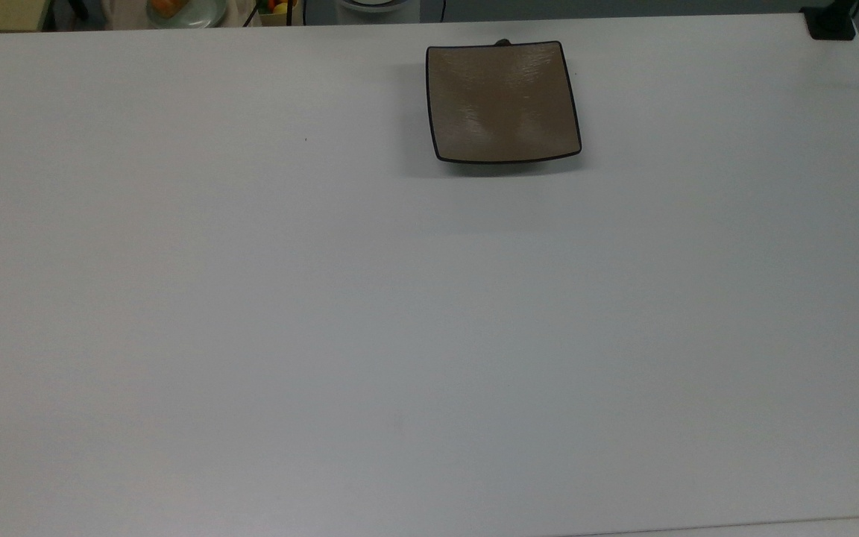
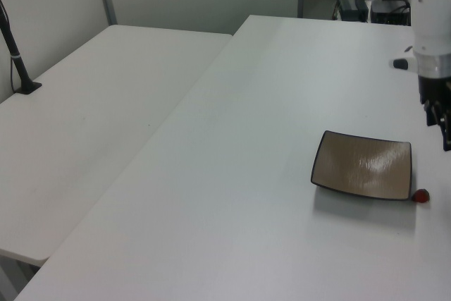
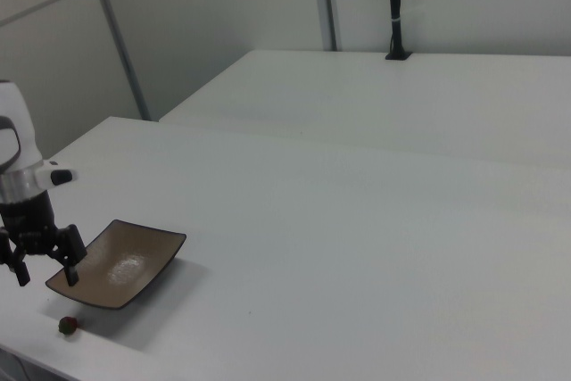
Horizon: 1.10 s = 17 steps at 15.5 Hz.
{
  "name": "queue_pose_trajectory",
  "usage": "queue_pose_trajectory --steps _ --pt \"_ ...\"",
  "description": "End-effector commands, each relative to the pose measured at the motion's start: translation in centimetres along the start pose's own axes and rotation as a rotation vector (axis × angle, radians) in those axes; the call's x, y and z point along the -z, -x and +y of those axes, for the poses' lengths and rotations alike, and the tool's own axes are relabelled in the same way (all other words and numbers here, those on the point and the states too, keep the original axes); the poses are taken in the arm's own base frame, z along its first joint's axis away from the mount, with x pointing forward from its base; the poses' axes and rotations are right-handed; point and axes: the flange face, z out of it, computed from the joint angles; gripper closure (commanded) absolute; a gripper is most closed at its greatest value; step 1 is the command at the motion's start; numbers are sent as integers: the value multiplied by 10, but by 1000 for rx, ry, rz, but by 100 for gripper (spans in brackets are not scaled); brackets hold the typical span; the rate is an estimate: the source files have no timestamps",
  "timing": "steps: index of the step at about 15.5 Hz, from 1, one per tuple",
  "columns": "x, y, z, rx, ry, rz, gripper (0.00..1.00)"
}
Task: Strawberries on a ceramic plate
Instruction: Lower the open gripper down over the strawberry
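Note:
The square brownish ceramic plate lies bare near the table's far edge in the top view. A tiny dark-red strawberry rests on the table just off the plate's near-right corner in the left view; in the top view its dark top peeks over the plate's far rim. My gripper hangs open and holds nothing, above the plate's left end in the right view, with the strawberry below and slightly right of it. In the left view the gripper sits at the right edge, above the strawberry.
A pale green dish with fruit stands beyond the table's far-left edge in the top view. A black post base occupies the far-right corner. A second white table adjoins, with a black post on it.

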Motion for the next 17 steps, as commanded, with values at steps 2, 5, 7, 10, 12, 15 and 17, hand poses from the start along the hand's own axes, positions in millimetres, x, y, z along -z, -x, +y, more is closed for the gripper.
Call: queue_pose_trajectory --steps 2,5,7,10,12,15,17 --pt "-40 11 -25 42 40 28 0" --pt "-58 12 -36 34 65 46 0" --pt "-69 11 -37 28 68 66 0" --pt "-86 9 -43 27 78 111 0" --pt "-93 5 -48 3 77 141 0" --pt "-101 0 -63 -15 75 175 0" --pt "-107 -4 -68 -21 65 189 3"
